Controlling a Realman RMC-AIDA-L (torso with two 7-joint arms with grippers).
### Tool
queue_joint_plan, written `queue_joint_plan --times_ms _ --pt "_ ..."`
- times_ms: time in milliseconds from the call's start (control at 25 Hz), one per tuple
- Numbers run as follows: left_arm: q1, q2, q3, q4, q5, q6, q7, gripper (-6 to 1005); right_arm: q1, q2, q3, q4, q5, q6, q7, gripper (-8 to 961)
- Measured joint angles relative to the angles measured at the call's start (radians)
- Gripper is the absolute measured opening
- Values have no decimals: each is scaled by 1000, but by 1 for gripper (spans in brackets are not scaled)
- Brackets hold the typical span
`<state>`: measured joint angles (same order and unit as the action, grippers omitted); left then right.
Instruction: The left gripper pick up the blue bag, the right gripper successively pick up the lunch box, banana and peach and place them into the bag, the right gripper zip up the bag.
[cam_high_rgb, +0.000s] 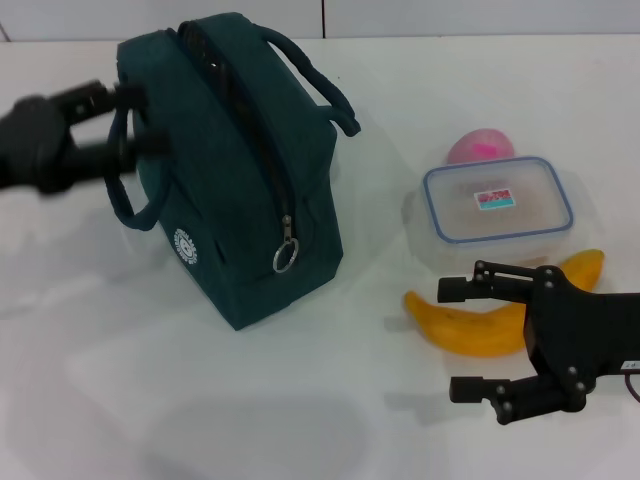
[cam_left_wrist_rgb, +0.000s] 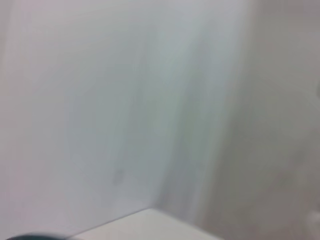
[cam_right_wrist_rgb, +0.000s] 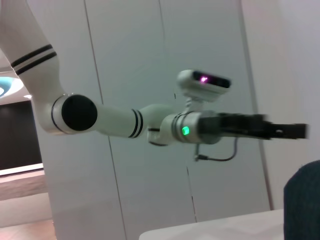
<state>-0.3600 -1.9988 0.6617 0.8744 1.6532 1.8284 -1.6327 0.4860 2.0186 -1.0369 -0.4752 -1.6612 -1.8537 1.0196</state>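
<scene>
The blue bag (cam_high_rgb: 250, 190) stands upright left of the table's middle, its zip ring pull (cam_high_rgb: 285, 257) hanging on the near end. My left gripper (cam_high_rgb: 140, 122) is at the bag's left side, open, with both fingers over the left handle loop (cam_high_rgb: 125, 195). The right wrist view shows the left arm and the left gripper (cam_right_wrist_rgb: 295, 131) reaching toward the bag's edge (cam_right_wrist_rgb: 305, 200). The lunch box (cam_high_rgb: 497, 202) lies at the right, the peach (cam_high_rgb: 480, 148) behind it and the banana (cam_high_rgb: 480, 328) in front. My right gripper (cam_high_rgb: 448, 340) hovers open over the banana's left end.
The white table (cam_high_rgb: 200, 400) ends at a pale wall at the back. The left wrist view shows only the wall and a table corner (cam_left_wrist_rgb: 150, 225).
</scene>
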Motion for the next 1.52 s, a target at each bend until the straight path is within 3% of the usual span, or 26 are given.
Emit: queue_joint_plan --times_ms 160,360,480,720,960,1240,1480,1520 --pt "-55 13 -4 28 79 -154 -144 864 -11 -2 1 3 3 3 0 885" --pt "-111 20 8 209 322 -207 -489 862 -42 -4 60 -2 3 4 -3 884" --pt "-113 3 11 344 423 -198 -672 861 -51 -5 75 -3 3 -1 -3 884" --pt "-87 -23 110 478 447 -165 -894 859 -56 -6 76 -4 0 -3 -1 884" --pt "-102 -60 160 498 455 -172 -952 857 -57 -13 76 -4 -6 -3 0 884" --pt "-108 -82 165 494 547 -231 -967 855 -57 -18 70 -3 -8 -6 0 884" --pt "-85 -86 203 497 554 -277 -959 853 -74 -28 77 -4 -7 -17 2 883" --pt "-81 -86 214 498 554 -281 -957 813 -76 -29 77 -4 -6 -19 2 883"
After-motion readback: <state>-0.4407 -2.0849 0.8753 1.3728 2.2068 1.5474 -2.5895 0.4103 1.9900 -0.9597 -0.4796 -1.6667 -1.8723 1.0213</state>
